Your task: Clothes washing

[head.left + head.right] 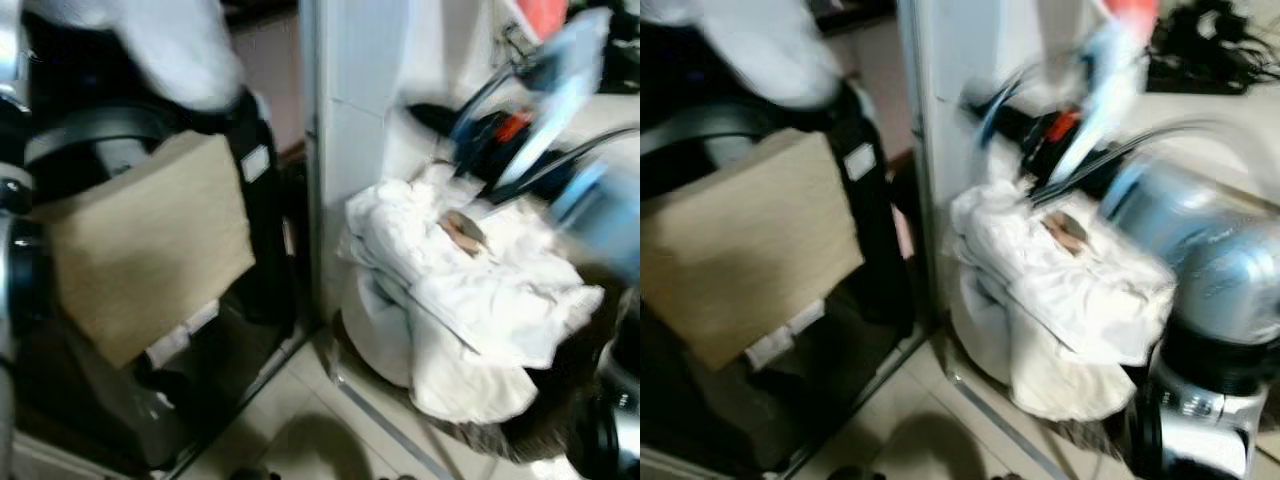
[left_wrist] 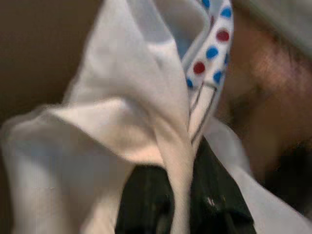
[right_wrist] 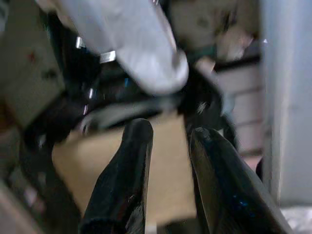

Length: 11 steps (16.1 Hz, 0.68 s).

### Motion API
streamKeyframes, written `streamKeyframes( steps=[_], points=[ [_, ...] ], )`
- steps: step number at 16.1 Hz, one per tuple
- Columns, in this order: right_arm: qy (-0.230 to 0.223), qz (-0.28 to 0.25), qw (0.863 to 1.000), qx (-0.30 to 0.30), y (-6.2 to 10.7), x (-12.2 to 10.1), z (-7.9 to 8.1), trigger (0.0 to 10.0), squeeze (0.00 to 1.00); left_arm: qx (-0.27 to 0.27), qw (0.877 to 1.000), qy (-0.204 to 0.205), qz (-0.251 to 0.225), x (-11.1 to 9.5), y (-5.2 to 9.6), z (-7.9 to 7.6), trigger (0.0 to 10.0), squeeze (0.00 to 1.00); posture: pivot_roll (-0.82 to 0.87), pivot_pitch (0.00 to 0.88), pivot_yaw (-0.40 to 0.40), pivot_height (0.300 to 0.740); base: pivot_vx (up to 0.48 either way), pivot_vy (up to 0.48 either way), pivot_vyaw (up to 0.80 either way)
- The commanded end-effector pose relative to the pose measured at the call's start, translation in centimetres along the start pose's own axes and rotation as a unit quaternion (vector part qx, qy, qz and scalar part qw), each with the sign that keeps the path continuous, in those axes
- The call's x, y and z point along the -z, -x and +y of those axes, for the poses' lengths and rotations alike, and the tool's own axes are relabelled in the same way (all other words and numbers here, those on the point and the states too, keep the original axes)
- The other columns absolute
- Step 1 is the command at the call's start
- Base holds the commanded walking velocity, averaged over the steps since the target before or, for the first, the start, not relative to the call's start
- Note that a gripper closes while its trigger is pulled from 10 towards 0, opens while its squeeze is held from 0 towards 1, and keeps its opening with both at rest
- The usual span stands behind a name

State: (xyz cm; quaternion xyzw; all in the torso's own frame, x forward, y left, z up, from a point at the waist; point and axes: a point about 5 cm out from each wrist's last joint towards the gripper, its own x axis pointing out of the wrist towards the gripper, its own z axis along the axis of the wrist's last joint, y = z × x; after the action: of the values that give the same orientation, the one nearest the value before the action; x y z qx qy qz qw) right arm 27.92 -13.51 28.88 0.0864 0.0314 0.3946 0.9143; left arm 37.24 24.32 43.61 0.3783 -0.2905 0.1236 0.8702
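A heap of clothes (image 1: 470, 290) sits piled in a basket (image 1: 520, 425) on the floor to the right. Left of it rises an upright panel (image 1: 350, 130), and beyond that, further left, a flat board (image 1: 140, 245) leans tilted against a dark machine (image 1: 250, 200).

You see a white garment (image 2: 122, 122) trimmed with red and blue dots, white laundry (image 1: 470, 290), and a tan board (image 1: 140, 245).

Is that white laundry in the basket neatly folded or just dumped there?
Dumped, not folded. The white laundry lies crumpled in a heap, spilling over the basket's rim beside the white wall.
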Motion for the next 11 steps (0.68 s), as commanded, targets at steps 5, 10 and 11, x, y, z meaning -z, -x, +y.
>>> streamKeyframes(
  steps=[5,10,11],
  points=[
    [0.033,0.118,0.992,-0.041,-1.2,5.9,4.4,10.0,0.0,0.185,0.936,0.044,0.297,10.2,4.3,-4.5,10.0,1.0,-0.08,0.0,0.037,0.74,0.0,0.0,0.0],
    [0.033,0.147,0.988,-0.036,-1.4,7.3,4.7,10.0,0.0,0.246,0.893,0.037,0.376,12.1,6.1,-4.2,10.0,1.0,-0.07,0.0,0.025,0.74,0.0,0.0,0.0],
    [0.034,0.148,0.988,-0.036,-1.4,7.3,4.8,10.0,0.0,0.251,0.889,0.036,0.382,12.3,6.2,-4.1,10.0,1.0,-0.07,0.0,0.025,0.74,0.0,0.0,0.0]
  ],
)
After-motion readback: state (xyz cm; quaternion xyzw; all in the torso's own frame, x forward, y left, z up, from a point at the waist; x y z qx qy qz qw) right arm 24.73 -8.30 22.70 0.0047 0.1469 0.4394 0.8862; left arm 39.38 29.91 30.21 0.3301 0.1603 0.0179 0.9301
